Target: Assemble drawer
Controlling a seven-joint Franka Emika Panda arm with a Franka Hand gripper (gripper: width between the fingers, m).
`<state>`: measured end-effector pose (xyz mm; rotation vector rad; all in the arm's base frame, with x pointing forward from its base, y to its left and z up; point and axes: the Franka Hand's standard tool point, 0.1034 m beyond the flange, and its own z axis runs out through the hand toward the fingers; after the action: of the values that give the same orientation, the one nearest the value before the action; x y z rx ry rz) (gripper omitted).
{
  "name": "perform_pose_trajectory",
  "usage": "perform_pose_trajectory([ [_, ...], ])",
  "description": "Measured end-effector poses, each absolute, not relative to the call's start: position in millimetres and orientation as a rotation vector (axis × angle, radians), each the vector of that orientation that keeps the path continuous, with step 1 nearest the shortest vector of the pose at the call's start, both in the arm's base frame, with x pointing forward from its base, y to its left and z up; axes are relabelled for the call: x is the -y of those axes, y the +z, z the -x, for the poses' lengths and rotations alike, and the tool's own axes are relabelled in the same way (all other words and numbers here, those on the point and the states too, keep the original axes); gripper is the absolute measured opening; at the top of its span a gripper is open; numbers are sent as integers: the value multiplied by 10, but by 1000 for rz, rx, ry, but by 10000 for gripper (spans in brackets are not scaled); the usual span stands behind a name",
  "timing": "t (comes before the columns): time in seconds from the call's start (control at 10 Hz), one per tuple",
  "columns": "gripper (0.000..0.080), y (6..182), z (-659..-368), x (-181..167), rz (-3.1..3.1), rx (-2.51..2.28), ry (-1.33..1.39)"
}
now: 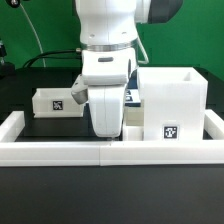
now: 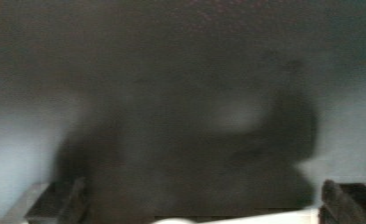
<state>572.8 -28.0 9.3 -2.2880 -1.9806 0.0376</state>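
The tall white box-shaped housing (image 1: pixel 172 100) stands at the exterior view's right, with a square tag low on its front. One small white tray (image 1: pixel 55 101) with a tag lies at the left. A second white tray (image 1: pixel 136 101) shows partly behind the arm, next to the housing. My gripper (image 1: pixel 105 130) hangs low over the black surface between the left tray and the housing; its fingertips are hidden there. The wrist view is dark and blurred. In it my gripper (image 2: pixel 203 205) has its fingers (image 2: pixel 59 200) far apart, with only a vague white patch (image 2: pixel 206 218) at the edge.
A long low white wall (image 1: pixel 60 150) borders the black surface in front and runs up both sides. Dark equipment and cables stand behind the table at the back left.
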Motion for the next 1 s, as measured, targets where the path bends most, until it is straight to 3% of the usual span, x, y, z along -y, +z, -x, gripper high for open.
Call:
perform_pose_trajectory([
  [0.3, 649, 173, -5801, 375, 2309, 1979, 28],
  [0.7, 649, 123, -5368, 526, 2352, 1954, 29],
  [1.0, 649, 142, -5277, 447, 2355, 1953, 26],
])
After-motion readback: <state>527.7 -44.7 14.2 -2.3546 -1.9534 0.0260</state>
